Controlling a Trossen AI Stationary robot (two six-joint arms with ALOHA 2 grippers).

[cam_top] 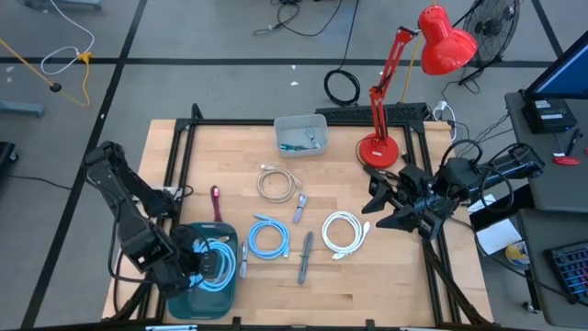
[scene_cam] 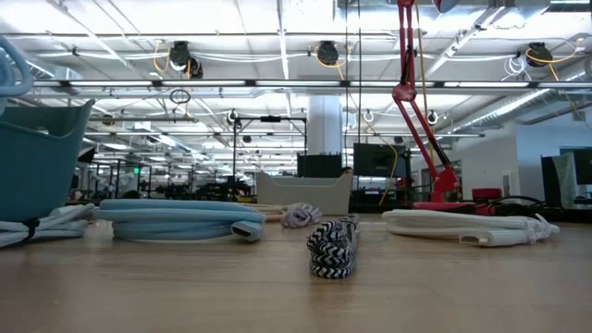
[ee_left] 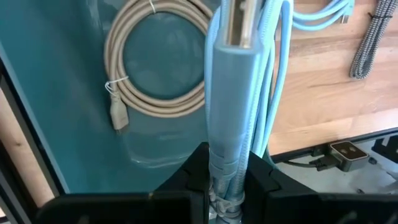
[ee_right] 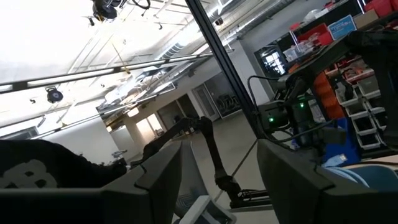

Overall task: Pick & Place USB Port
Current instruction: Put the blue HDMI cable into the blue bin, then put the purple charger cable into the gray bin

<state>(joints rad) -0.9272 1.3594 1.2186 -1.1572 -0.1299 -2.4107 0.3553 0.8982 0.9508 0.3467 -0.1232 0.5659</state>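
Note:
My left gripper [cam_top: 204,262] is over the teal bin [cam_top: 188,294] at the table's near left corner, shut on a light-blue USB cable coil [cam_top: 217,262]. In the left wrist view a beige coiled cable [ee_left: 155,68] lies on the bin's floor [ee_left: 68,93]. In the low view a loop of the held cable [scene_cam: 7,69] shows above the bin's rim [scene_cam: 46,116]. My right gripper [cam_top: 381,208] waits open at the table's right edge, touching nothing. A blue coil [cam_top: 268,237], a white coil [cam_top: 343,232] and a beige coil [cam_top: 276,184] lie flat on the table. My left gripper [ee_left: 227,171] pinches the light-blue cable between its two fingers at the bundled strands just behind the plug housing [ee_left: 229,118]. The fingers point down into the bin and lie along the plug. The plug's metal end [ee_left: 236,22] sticks out beyond them, and the loops [ee_left: 277,74] run alongside, clear of the bin floor.
A black-and-white braided cable [cam_top: 305,257], a maroon cable [cam_top: 217,202] and a small grey cable [cam_top: 300,208] lie mid-table. A grey tray [cam_top: 301,134] holding small parts sits at the far edge, beside a red desk lamp [cam_top: 378,147]. A black frame [cam_top: 184,147] borders the table.

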